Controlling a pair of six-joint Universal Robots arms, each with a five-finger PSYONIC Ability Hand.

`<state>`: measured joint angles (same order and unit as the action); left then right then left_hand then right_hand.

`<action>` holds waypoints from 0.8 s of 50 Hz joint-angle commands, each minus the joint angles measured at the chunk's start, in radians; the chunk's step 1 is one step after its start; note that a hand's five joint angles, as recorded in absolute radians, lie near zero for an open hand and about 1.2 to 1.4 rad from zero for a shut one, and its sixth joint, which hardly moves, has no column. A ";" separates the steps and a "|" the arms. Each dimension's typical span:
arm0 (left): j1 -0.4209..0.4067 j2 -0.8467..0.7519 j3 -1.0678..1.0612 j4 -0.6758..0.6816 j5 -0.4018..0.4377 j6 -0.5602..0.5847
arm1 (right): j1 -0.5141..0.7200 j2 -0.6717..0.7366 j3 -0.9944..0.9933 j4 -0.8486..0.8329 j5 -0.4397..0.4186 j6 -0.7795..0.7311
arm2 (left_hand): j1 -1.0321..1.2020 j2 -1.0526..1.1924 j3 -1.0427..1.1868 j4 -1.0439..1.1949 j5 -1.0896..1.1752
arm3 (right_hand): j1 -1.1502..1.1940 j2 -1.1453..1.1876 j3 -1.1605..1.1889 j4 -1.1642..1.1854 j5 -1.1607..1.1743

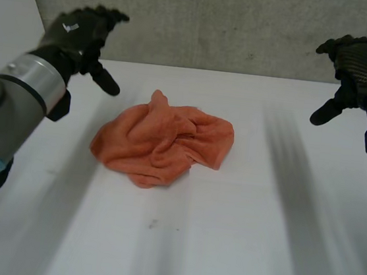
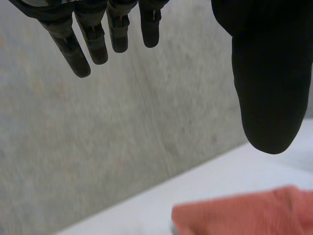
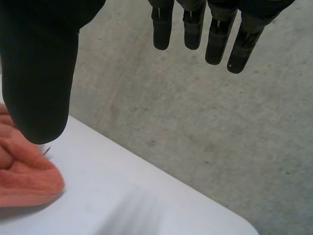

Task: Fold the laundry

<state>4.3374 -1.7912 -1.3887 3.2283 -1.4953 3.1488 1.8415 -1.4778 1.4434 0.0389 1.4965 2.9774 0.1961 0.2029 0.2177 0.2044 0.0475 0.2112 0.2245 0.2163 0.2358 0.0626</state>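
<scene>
- The white surface (image 1: pixel 256 252) nearest me is bare, apart from a tiny dark speck.
- Beyond it, near the middle of the surface, lies the orange towel (image 1: pixel 160 141). It is a crumpled heap of soft, looped cloth, not folded.
- The towel's folds run across each other in thick ridges, with one bunched peak at its far side. Its rounded edges rest flat on the surface.
- My left arm (image 1: pixel 23 92) comes in beside the towel, with a grey joint and a light-blue cap.
- Farther on, my left hand (image 1: pixel 82 33) hangs above the far left part of the surface, clear of the towel. It is released: in the left wrist view its fingers (image 2: pixel 93 39) are straight and spread from the thumb, grasping nothing, and the towel lies beyond the thumb.
- My right hand (image 1: pixel 361 61) hangs to the far right, well apart from the towel. It too is released, its fingers (image 3: pixel 215 34) straight and parted from the thumb, grasping nothing.
- The back of each hand carries a small white mark (image 1: pixel 69 27), too small for me to read.
- Farthest back stands a grey concrete wall (image 1: pixel 236 24).
</scene>
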 commanded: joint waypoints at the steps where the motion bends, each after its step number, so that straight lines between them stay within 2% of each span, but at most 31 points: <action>1: 0.033 -0.220 0.043 0.036 -0.005 0.072 | 0.018 0.077 0.012 -0.005 -0.067 0.002 | 0.006 -0.001 -0.016 -0.003 -0.020 | -0.037 -0.050 -0.042 -0.061 -0.063; 11: 0.036 -0.451 0.066 0.226 -0.006 0.186 | 0.120 0.318 -0.028 -0.114 -0.093 -0.005 | 0.047 0.040 0.025 0.038 0.021 | -0.037 -0.050 -0.042 -0.061 -0.063; 14: 0.036 -0.493 0.088 0.242 -0.008 0.198 | 0.130 0.378 -0.032 -0.120 -0.087 -0.014 | 0.149 0.142 0.127 0.141 0.123 | -0.037 -0.050 -0.042 -0.061 -0.063; 17: 0.036 -0.537 0.115 0.240 0.000 0.203 | 0.131 0.408 -0.031 -0.120 -0.087 -0.041 | 0.349 0.342 0.327 0.340 0.323 | -0.037 -0.050 -0.042 -0.061 -0.063; 18: 0.034 -0.551 0.122 0.239 0.001 0.203 | 0.131 0.412 -0.031 -0.119 -0.085 -0.050 | 0.654 0.648 0.633 0.646 0.628 | -0.037 -0.050 -0.042 -0.061 -0.063; 20: 0.034 -0.554 0.123 0.237 0.001 0.203 | 0.130 0.413 -0.031 -0.117 -0.084 -0.058 | 1.099 1.092 1.077 1.090 1.073 | -0.037 -0.050 -0.042 -0.061 -0.063; 21: 0.034 -0.551 0.123 0.237 0.000 0.203 | 0.128 0.416 -0.034 -0.116 -0.081 -0.075 | 1.199 1.192 1.178 1.191 1.173 | -0.037 -0.050 -0.042 -0.061 -0.063; 30: 0.028 -0.367 0.083 0.190 -0.010 0.194 | 0.113 0.353 -0.047 -0.109 -0.052 -0.064 | 1.200 1.193 1.179 1.192 1.174 | -0.037 -0.050 -0.042 -0.061 -0.063; 33: 0.011 -0.197 0.031 0.163 -0.007 0.192 | 0.096 0.329 -0.052 -0.109 -0.050 -0.054 | 1.200 1.193 1.179 1.192 1.174 | -0.037 -0.050 -0.042 -0.061 -0.063; 34: 0.011 -0.197 0.031 0.163 -0.006 0.192 | 0.082 0.318 -0.055 -0.109 -0.052 -0.043 | 1.200 1.193 1.179 1.192 1.174 | -0.037 -0.050 -0.042 -0.061 -0.063; 37: -0.022 0.006 -0.025 0.160 0.006 0.198 | 0.056 0.300 -0.071 -0.100 -0.059 -0.024 | 1.200 1.193 1.179 1.192 1.174 | -0.037 -0.050 -0.042 -0.061 -0.063; 39: -0.031 0.039 -0.033 0.157 0.010 0.201 | 0.041 0.292 -0.125 -0.059 -0.077 -0.012 | 1.200 1.193 1.179 1.192 1.174 | -0.037 -0.050 -0.042 -0.061 -0.063; 40: -0.050 0.106 -0.047 0.153 0.026 0.204 | 0.042 0.292 -0.145 -0.047 -0.088 -0.012 | 1.200 1.193 1.179 1.192 1.174 | -0.037 -0.050 -0.042 -0.061 -0.063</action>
<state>4.3400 -1.9445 -1.3684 3.3945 -1.4989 3.3434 1.9246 -1.1552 1.3848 -0.0662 1.4432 2.9323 1.1416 1.1951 1.1887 1.1901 0.9417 0.2112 0.2245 0.2163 0.2358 0.0626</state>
